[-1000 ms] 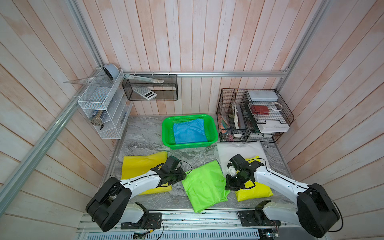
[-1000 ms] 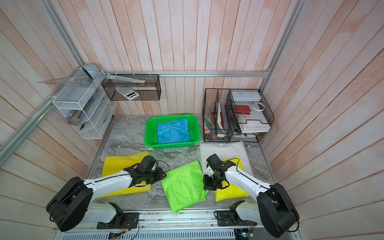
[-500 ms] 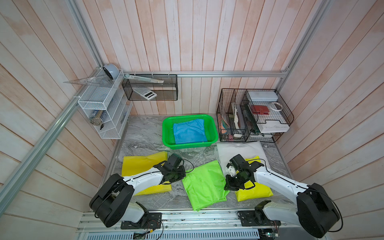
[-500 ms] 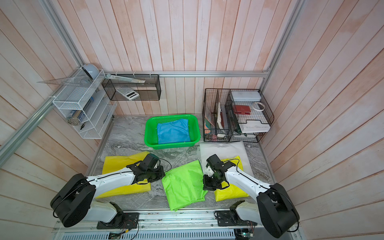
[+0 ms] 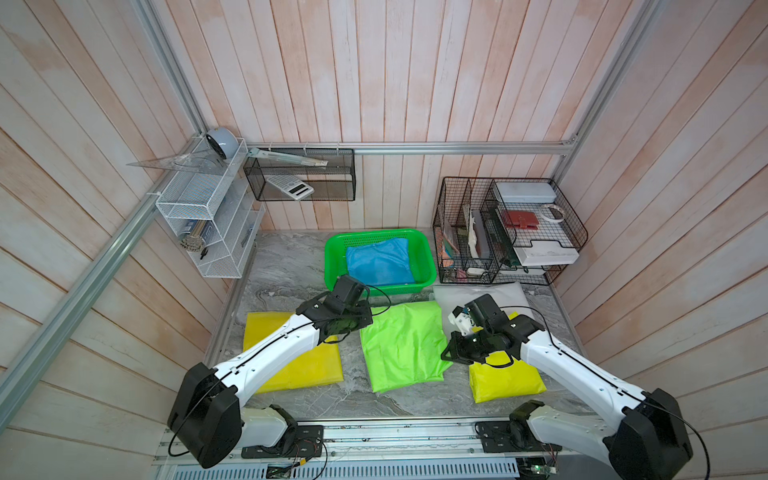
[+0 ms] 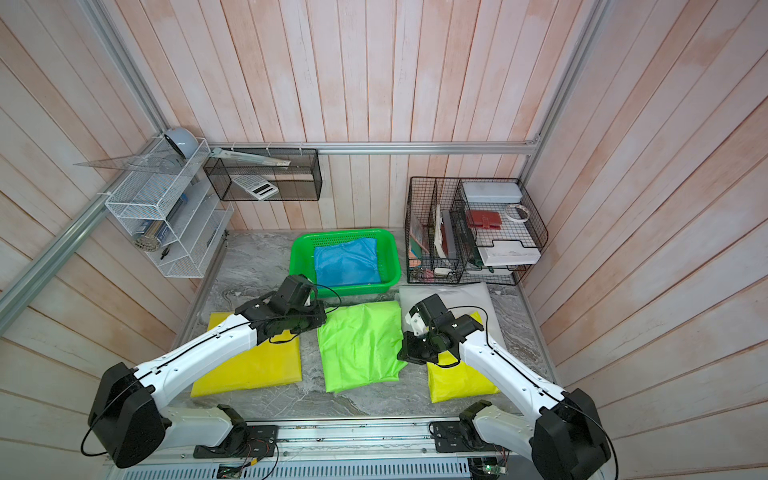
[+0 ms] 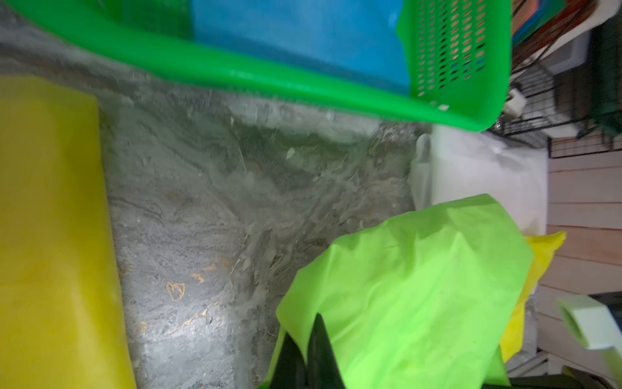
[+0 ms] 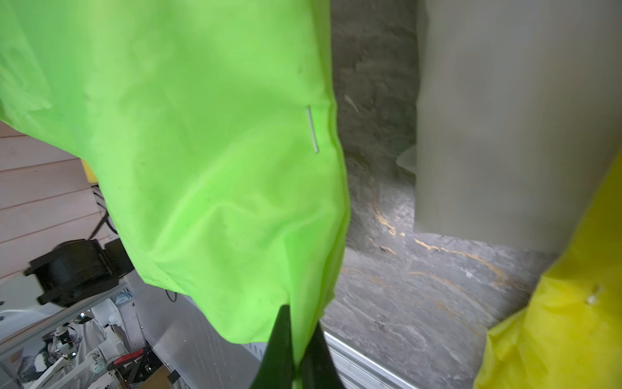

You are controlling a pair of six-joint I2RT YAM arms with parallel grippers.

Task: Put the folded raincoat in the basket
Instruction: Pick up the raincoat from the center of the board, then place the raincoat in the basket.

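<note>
Both sets of jaws clenched on the lime-green folded raincoat point(image 5: 405, 345): left gripper point(image 7: 308, 340) pinching its left edge, right gripper point(image 8: 298, 333) pinching its right edge, thin fabric bunched between black fingers in each wrist view. Lifted off the grey marbled tabletop point(image 5: 282, 274) in both top views, between the left yellow raincoat point(image 5: 299, 365) and the right yellow raincoat point(image 5: 509, 382). Just in front of the green basket point(image 5: 332, 257), not in it yet.

Likely trouble, by judgement:
- Sagging or unfolding on the lift, with only two small edge pinches on loose layers.
- Slipping out of one grip, given slick, thin fabric.
- Catching a drooping middle on the basket's raised front rim, or shoving the light basket backward.
- Landing crumpled on the blue folded raincoat point(image 5: 380, 262) already covering much of the basket floor.

Raincoat: thin, softly creased, roughly rectangular. Basket: rigid plastic, perforated walls, rounded rim. Tabletop: hard, veined, stone-look.
</note>
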